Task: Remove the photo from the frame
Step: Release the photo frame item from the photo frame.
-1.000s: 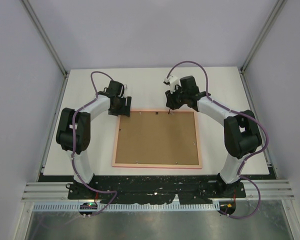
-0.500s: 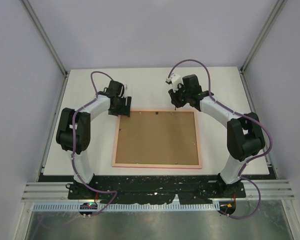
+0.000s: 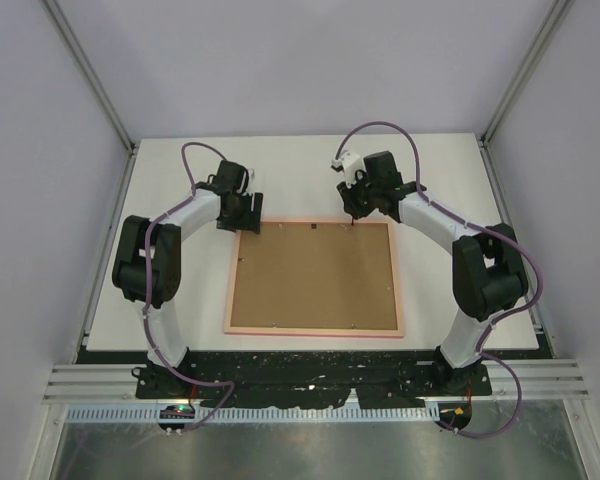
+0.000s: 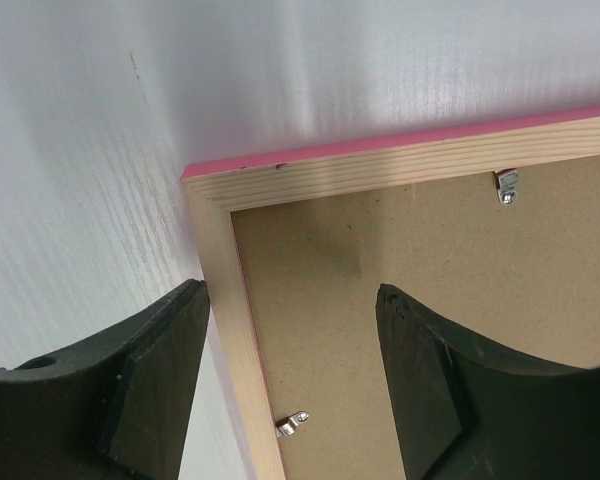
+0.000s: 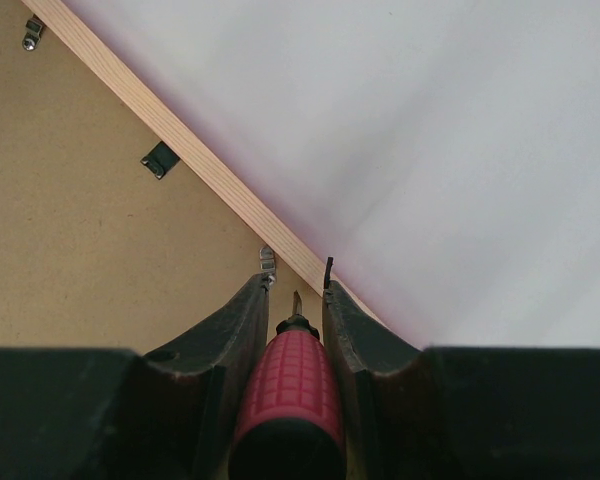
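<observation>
The pink frame (image 3: 314,332) lies face down in the middle of the table, its brown back board (image 3: 315,278) up. The photo is hidden under the board. My left gripper (image 3: 250,222) is open, its jaws straddling the frame's far left corner (image 4: 205,190); one finger is outside the left rail, the other over the board. My right gripper (image 3: 353,215) is shut on a red-handled screwdriver (image 5: 285,400), tip down by a small metal retaining clip (image 5: 268,262) at the frame's far rail (image 5: 220,185).
More metal clips (image 4: 507,186) (image 4: 292,424) (image 5: 31,33) and a black hanger (image 5: 160,160) sit along the frame's inner edges. White table (image 3: 440,180) lies beyond the frame. Grey walls enclose the cell.
My right gripper with the screwdriver has shifted a little right along the frame's far rail. The left arm and the frame have not moved.
</observation>
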`<state>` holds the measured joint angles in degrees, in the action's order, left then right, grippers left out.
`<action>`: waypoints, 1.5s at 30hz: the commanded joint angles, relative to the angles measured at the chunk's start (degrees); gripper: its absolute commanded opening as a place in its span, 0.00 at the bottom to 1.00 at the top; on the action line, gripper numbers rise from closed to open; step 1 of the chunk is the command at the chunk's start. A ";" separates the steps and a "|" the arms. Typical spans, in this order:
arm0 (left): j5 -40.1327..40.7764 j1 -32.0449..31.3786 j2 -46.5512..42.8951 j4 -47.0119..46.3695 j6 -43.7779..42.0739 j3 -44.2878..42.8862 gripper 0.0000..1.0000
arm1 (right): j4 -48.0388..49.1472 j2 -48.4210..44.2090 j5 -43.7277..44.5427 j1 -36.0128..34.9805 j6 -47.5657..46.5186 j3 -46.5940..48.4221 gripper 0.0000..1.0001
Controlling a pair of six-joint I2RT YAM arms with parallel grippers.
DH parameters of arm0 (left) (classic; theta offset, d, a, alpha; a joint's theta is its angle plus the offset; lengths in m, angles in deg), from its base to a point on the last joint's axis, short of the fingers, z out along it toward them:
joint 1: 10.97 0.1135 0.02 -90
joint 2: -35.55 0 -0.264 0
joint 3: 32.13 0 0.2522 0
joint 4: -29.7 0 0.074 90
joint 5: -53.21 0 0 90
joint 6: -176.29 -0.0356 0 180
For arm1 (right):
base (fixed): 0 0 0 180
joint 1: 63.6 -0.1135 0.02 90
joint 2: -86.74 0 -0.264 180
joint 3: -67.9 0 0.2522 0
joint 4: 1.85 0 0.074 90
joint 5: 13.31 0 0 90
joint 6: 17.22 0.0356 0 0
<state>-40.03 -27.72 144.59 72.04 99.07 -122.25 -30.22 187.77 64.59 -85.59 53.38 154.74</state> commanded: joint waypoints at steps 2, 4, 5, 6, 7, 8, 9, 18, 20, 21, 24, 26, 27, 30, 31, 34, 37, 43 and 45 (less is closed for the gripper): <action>-1.94 0.05 0.30 -0.28 -0.73 -2.22 0.71 | 0.90 0.65 -0.56 0.03 0.24 2.60 0.08; -1.94 0.05 0.30 -0.28 -0.73 -2.30 0.71 | 0.99 0.92 -1.00 0.03 0.67 2.51 0.08; -1.94 0.05 0.30 -0.28 -0.73 -2.30 0.71 | 1.08 0.92 -1.69 0.03 0.76 2.59 0.08; -1.94 -0.03 0.30 -0.19 -0.73 -2.30 0.70 | 1.34 0.75 -2.14 0.03 1.20 2.25 0.08; -2.03 -0.03 0.30 -0.19 -0.73 -2.30 0.70 | 1.86 0.57 -3.01 0.03 1.55 2.24 0.08; -2.03 0.05 0.30 -0.19 -0.82 -2.30 0.70 | 2.65 0.31 -3.45 0.03 2.17 1.81 0.08; -1.94 0.05 0.30 -0.19 -0.74 -2.30 0.70 | 3.09 0.22 -4.07 0.03 2.35 1.54 0.08; -1.94 0.05 0.39 -0.10 -0.82 -2.39 0.70 | 5.73 0.21 -4.25 -0.06 3.66 0.22 0.08; -1.94 0.05 0.39 -0.10 -0.73 -2.48 0.71 | 6.00 0.57 -4.07 -0.15 3.84 0.13 0.08; -1.94 0.05 0.39 -0.10 -0.82 -2.39 0.70 | 6.00 0.57 -4.07 -0.06 3.84 0.22 0.08; -1.94 -0.03 0.39 -0.10 -0.91 -2.39 0.70 | 6.17 0.92 -3.55 -0.15 3.84 0.22 0.08; -2.03 0.05 0.48 -0.10 -0.82 -2.39 0.70 | 6.26 1.18 -3.20 -0.06 3.93 0.31 0.08; -1.94 0.05 0.39 -0.10 -0.82 -2.48 0.70 | 6.26 1.10 -3.20 -0.15 3.93 0.31 0.08; -1.94 0.05 0.39 -0.10 -0.82 -2.48 0.70 | 6.09 1.27 -3.28 -0.06 3.76 0.31 0.08; -1.94 0.05 0.39 -0.10 -0.82 -2.48 0.70 | 6.09 1.45 -3.37 -0.06 3.67 0.40 0.08; -1.94 0.05 0.39 -0.10 -0.82 -2.48 0.70 | 5.38 1.71 -3.55 -0.15 3.49 0.66 0.08; -2.03 0.05 0.39 -0.10 -0.82 -2.48 0.70 | 5.03 1.97 -3.81 -0.15 3.40 0.75 0.08; -2.03 0.06 0.39 -0.10 -0.82 -2.48 0.70 | 3.98 2.59 -4.43 -0.15 3.31 1.36 0.08; -2.03 0.05 0.39 -0.10 -0.82 -2.48 0.70 | 4.15 2.50 -3.81 -0.24 3.23 1.36 0.08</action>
<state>-40.27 -27.70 144.83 72.28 98.89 -122.60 -26.53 189.54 60.92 -85.59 56.61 154.72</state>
